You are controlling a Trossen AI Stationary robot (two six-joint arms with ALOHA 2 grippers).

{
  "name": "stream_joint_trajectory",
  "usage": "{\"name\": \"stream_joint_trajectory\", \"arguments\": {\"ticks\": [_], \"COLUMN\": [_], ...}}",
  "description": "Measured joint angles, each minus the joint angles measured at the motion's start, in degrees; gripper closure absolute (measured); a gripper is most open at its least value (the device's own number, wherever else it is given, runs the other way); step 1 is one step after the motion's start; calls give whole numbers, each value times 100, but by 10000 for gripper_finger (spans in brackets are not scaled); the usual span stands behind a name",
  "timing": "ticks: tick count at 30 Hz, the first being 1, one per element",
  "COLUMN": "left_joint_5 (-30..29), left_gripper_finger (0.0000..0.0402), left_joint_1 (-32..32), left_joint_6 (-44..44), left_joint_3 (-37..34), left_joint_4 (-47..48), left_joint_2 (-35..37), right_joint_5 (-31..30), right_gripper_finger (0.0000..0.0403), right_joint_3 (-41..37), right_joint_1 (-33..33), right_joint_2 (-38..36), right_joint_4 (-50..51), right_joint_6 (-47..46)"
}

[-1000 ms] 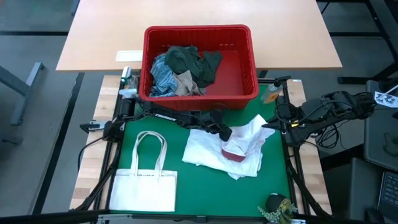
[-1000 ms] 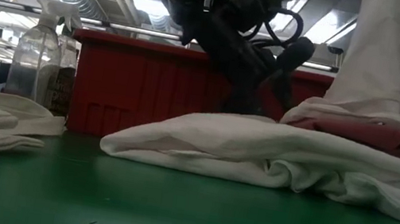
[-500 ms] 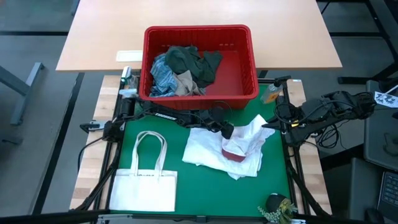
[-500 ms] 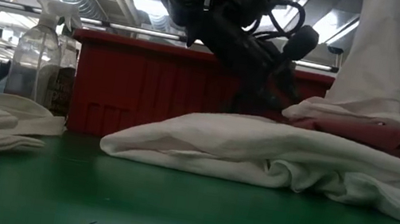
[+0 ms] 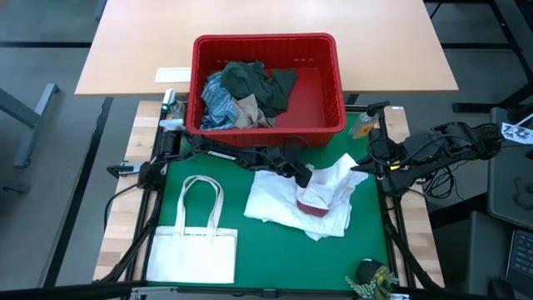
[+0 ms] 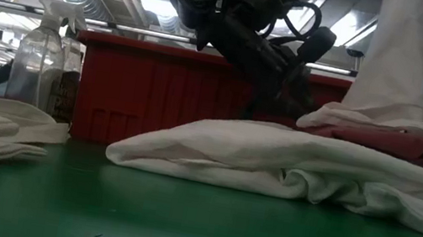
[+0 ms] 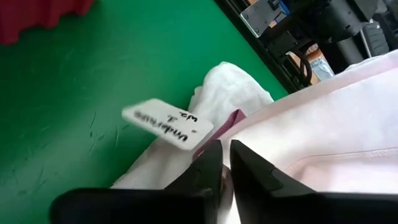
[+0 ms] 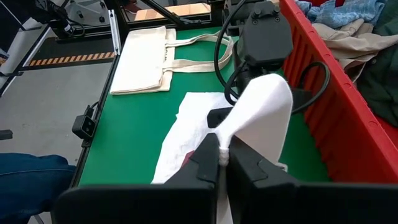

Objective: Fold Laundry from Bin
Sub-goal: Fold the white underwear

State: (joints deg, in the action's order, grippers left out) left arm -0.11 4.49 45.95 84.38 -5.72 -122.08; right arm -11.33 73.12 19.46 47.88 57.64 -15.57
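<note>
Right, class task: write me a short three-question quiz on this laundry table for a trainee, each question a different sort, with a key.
1. True or false: the red bin is empty.
2. What does the right gripper hold?
A. the tote bag
B. a fold of the white garment
C. the spray bottle
3. Fill in: the tote bag lies flat on the green mat, on the ____ arm's side.

Key
1. False. Dark green, blue-striped and beige clothes lie in it.
2. B. Its fingers are pinched shut on raised white cloth.
3. Left. The left gripper works at the far edge of the same white garment, beside a paper tag.
</note>
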Motion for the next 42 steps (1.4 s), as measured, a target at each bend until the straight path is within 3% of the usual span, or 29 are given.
{"name": "stream_joint_trajectory", "arguments": {"ticks": [4,16,20,33,37,42], "left_joint_5": [3,226,532,383,-54,-524], "left_gripper_finger": [397,401,401,401,401,401], "left_joint_1": [0,-6,-62,-768,-1106,-1596], "left_joint_6": [-1,-452,-622,-921,-920,-897], "left_joint_3": [0,9,9,7,4,13], "left_joint_4": [5,30,179,799,1200,1543], "left_joint_2": [0,140,411,1392,1637,1867], "right_joint_5": [0,4,10,658,662,99], "right_gripper_finger": [390,389,389,396,393,398], "right_joint_3": [0,0,0,3,4,4], "right_joint_1": [1,0,0,16,418,1303], "right_joint_2": [0,0,-1,288,530,851], "right_joint_4": [-1,-180,-383,-842,-849,-1219], "right_joint_6": [-3,-68,-69,-554,-815,-1049]}}
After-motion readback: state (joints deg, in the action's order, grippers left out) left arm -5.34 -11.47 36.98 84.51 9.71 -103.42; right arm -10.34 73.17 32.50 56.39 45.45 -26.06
